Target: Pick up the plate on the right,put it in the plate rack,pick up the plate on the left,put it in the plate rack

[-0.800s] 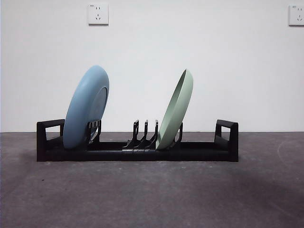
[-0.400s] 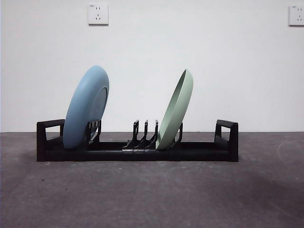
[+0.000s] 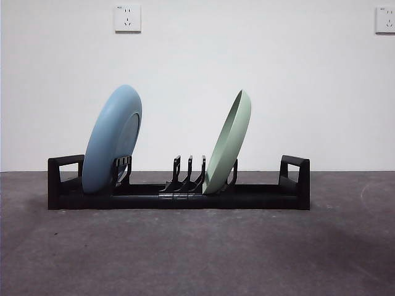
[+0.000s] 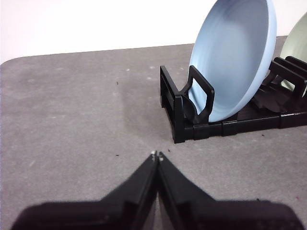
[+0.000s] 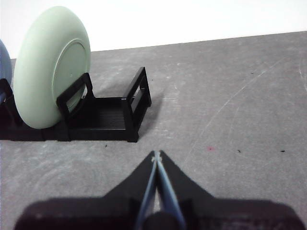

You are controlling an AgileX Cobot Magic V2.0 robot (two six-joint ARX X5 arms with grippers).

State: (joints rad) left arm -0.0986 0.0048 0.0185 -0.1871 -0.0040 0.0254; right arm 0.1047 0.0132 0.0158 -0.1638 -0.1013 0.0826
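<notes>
The long black plate rack (image 3: 179,196) stands across the grey table. A blue plate (image 3: 112,140) leans upright in its left end and a pale green plate (image 3: 228,143) leans in the prongs right of the middle. From the left wrist, the blue plate (image 4: 237,57) and the rack's end handle (image 4: 192,103) lie ahead; my left gripper (image 4: 157,154) is shut, holding nothing, short of that end. My right gripper (image 5: 156,154) is shut and holds nothing, back from the rack's other end (image 5: 134,108) where the green plate (image 5: 50,64) stands.
Grey tabletop (image 3: 197,246) spreads in front of the rack. A white wall with two sockets (image 3: 127,18) rises behind. The table's rounded far edge (image 4: 14,60) shows in the left wrist view.
</notes>
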